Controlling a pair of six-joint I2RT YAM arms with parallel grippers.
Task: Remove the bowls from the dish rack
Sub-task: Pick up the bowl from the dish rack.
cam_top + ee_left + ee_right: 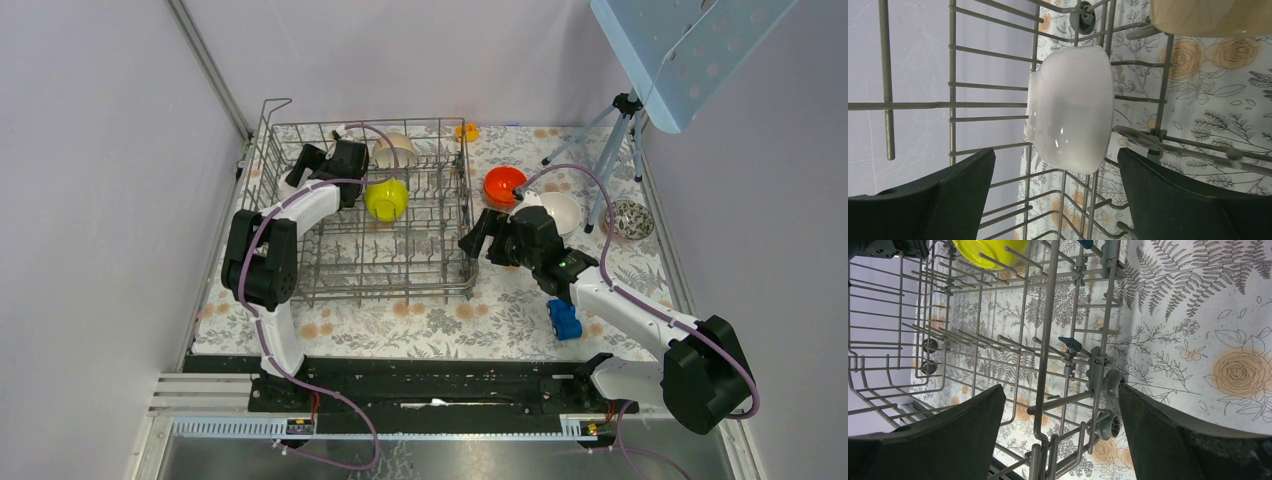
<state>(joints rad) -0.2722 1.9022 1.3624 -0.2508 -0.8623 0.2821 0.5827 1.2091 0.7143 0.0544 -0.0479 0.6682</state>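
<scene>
"Where was the left gripper (1056,155)?"

"Inside the dish rack (300,250), at about eleven o'clock. It was spread wide and empty, with a white bowl (1070,110) on edge just ahead. A beige bowl (395,150) sat at twelve, and a yellow bowl (386,198) was near the middle."

"And the right gripper (478,240)?"

"At the rack's three o'clock wall, also wide and holding nothing. An orange bowl (504,185) lay outside at two."

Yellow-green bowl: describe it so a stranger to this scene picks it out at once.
Find the big grey wire dish rack on the left half of the table. Near its middle sits the yellow-green bowl. It is the only bright yellow-green thing: the beige bowl farther back is pale, and the orange-red bowl lies outside the rack.
</scene>
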